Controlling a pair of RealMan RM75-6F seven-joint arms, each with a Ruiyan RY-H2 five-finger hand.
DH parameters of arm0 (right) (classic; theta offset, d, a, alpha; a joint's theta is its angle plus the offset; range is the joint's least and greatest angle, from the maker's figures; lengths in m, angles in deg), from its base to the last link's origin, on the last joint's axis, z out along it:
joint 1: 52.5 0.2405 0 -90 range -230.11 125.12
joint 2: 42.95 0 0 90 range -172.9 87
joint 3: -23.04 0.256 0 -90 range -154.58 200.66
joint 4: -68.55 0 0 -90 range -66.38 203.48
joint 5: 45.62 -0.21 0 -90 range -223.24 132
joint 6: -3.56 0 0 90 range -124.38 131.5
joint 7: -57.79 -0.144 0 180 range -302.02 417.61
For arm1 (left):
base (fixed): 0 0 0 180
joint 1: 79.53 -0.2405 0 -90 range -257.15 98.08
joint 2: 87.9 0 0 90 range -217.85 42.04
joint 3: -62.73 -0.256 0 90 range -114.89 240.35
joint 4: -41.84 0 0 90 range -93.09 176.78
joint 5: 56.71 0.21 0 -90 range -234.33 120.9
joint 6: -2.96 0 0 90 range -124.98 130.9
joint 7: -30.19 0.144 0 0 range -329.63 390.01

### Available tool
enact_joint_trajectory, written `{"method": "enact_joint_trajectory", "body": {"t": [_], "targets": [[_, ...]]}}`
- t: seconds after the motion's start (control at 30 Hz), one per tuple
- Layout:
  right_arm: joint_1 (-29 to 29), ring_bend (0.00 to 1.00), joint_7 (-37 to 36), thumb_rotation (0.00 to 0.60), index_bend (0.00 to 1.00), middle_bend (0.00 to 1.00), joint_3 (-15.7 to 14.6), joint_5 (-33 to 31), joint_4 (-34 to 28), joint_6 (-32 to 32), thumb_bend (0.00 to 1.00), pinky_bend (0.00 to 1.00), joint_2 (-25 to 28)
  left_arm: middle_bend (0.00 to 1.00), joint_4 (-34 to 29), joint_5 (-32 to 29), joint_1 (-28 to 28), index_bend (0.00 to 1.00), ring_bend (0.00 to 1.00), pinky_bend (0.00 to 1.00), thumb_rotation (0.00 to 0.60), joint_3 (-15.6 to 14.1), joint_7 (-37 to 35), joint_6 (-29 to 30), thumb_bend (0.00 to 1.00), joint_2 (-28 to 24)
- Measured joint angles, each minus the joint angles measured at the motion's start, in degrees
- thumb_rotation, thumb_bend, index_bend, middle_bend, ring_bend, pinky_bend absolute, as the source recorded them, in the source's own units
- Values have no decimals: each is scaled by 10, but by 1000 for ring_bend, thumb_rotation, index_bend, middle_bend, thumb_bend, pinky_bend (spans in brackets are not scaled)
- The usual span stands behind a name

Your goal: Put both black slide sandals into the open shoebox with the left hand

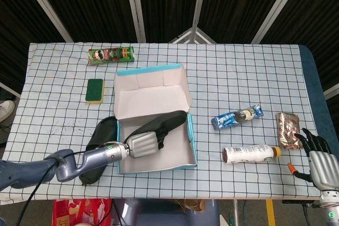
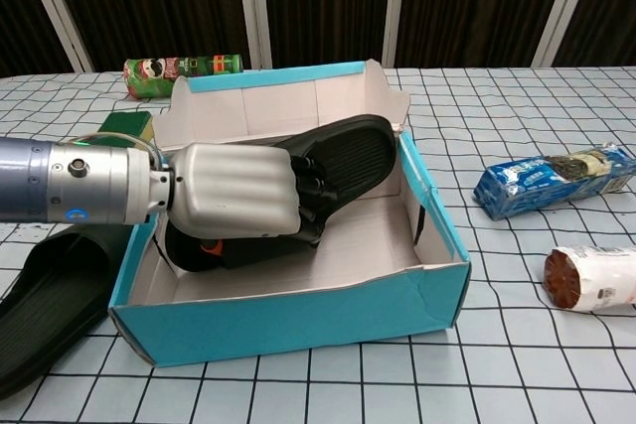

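Observation:
My left hand (image 1: 142, 144) (image 2: 237, 205) reaches into the open teal shoebox (image 1: 159, 164) (image 2: 298, 320) and grips a black slide sandal (image 1: 165, 121) (image 2: 343, 158). The sandal lies tilted inside the box, its heel end raised toward the far right corner. A second black sandal (image 1: 100, 135) (image 2: 45, 295) lies flat on the checked cloth just left of the box, under my left forearm. My right hand (image 1: 321, 163) rests at the table's front right edge, fingers apart, holding nothing.
A green chip can (image 1: 111, 55) (image 2: 179, 71) and a green sponge (image 1: 95, 90) lie behind the box on the left. To its right are a blue snack pack (image 1: 237, 116) (image 2: 553, 179), a lying bottle (image 1: 251, 154) (image 2: 592, 277) and a foil packet (image 1: 287, 129).

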Motion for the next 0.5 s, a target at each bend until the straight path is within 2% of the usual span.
{"method": "enact_joint_trajectory", "body": {"t": [0.23,0.5], "targets": [[-1,106,0,600,173,57,0,-1,-1,-1,273,68,0,183,-2,-7,-1,192,0,115,600,9,28,-1,364,1],[0,107,1,600,173,57,0,-2,-2,1,272,69,1,118,-11,-9,0,176,0,107,600,24,80,1,338,-6]]}}
